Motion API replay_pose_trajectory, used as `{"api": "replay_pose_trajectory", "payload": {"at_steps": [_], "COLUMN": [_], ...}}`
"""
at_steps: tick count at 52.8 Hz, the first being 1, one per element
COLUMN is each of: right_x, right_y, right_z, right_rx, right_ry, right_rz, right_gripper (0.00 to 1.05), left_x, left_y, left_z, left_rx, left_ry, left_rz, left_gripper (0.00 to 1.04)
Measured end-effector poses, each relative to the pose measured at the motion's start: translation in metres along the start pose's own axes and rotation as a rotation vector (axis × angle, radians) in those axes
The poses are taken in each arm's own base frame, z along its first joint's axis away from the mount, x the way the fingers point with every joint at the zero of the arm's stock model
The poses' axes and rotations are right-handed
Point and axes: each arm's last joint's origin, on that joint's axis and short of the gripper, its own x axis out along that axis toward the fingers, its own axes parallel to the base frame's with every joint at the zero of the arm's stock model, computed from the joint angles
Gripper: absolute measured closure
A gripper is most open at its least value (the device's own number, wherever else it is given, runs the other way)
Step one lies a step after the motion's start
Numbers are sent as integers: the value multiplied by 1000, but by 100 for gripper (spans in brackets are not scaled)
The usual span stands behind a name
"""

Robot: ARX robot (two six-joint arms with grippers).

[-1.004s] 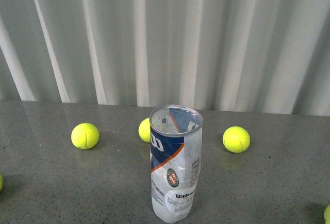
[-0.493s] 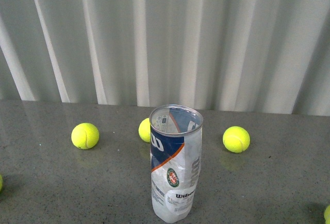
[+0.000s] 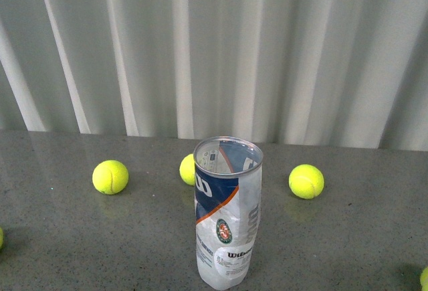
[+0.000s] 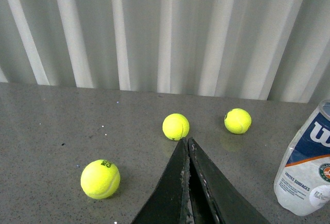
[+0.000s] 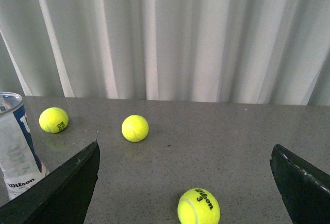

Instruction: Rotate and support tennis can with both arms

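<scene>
The tennis can [image 3: 226,212] stands upright on the grey table, open top up, Wilson label facing me. It is empty as far as I can see. It also shows at the edge of the left wrist view [image 4: 308,170] and of the right wrist view [image 5: 16,140]. Neither arm appears in the front view. My left gripper [image 4: 186,147] is shut and empty, low over the table, with the can off to one side. My right gripper [image 5: 184,167] is wide open and empty, with a tennis ball [image 5: 198,206] lying between its fingers.
Three tennis balls lie behind the can in the front view [image 3: 110,176] [image 3: 188,168] [image 3: 306,181]. Others peek in at the left edge [image 3: 1,237] and lower right corner [image 3: 424,277]. A white pleated curtain [image 3: 214,50] closes the far side of the table.
</scene>
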Motion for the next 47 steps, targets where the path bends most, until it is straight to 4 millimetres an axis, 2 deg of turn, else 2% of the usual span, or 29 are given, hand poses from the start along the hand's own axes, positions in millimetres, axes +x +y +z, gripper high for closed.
{"api": "replay_pose_trajectory", "payload": {"at_steps": [12, 20, 27, 30, 34, 47], "right_x": [0, 0, 0, 0, 0, 0], "right_y": [0, 0, 0, 0, 0, 0], "right_z": [0, 0, 0, 0, 0, 0], "right_rx": [0, 0, 0, 0, 0, 0], "right_ry": [0, 0, 0, 0, 0, 0], "right_rz": [0, 0, 0, 0, 0, 0], "right_gripper": [7, 7, 7, 7, 7, 7], "left_x": [-12, -13, -13, -13, -13, -13], "left_y": [0, 0, 0, 0, 0, 0], "left_z": [-3, -3, -3, -3, -3, -3], "left_rx": [0, 0, 0, 0, 0, 0], "left_ry": [6, 5, 5, 5, 5, 5], "left_rz": [0, 0, 0, 0, 0, 0], "left_gripper": [101, 101, 77, 62, 48, 7]}}
